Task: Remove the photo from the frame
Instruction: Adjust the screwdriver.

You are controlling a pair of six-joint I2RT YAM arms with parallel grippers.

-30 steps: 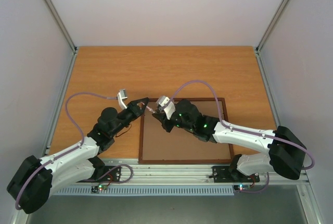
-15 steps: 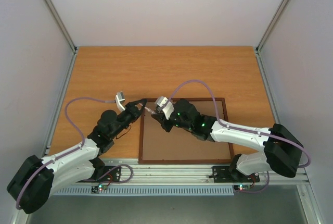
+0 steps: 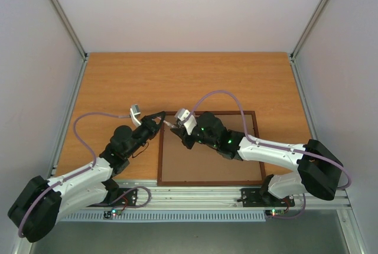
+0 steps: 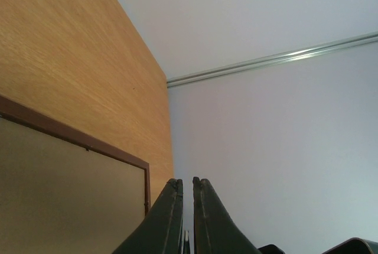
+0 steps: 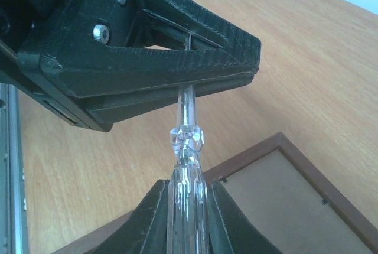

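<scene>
Status at this frame: your left claw (image 3: 160, 115) and right claw (image 3: 174, 125) met tip to tip, both on one clear-handled tool (image 5: 188, 142). The right claw was clamped around the clear handle. The tool's thin metal shaft ran straight ahead of it into the seam of the left claw, whose fingers were pressed together, apparently pinching the shaft end. In the left wrist view the left claw (image 4: 187, 180) showed only a hairline slit with a pale sliver in it. The frame (image 3: 201, 183) lay flat on the table (image 3: 177, 77), back side up. Its far left corner sat directly beneath the tip of the left claw and just to the left of the right claw, and the rest stretched away behind the right claw toward its arm base. The backing board (image 3: 201, 165) was seated flush inside the rim. Small tabs (image 5: 221, 178) along the inner edge beneath the right claw looked closed over the board. The photo was not visible in any view; judged to be under the backing, inside the frame. Progress: early. Done so far, at most: tool in hand above the corner. Left to do: settle the tool in one claw, turn the tabs aside, lift the backing, and draw the photo out.
</scene>
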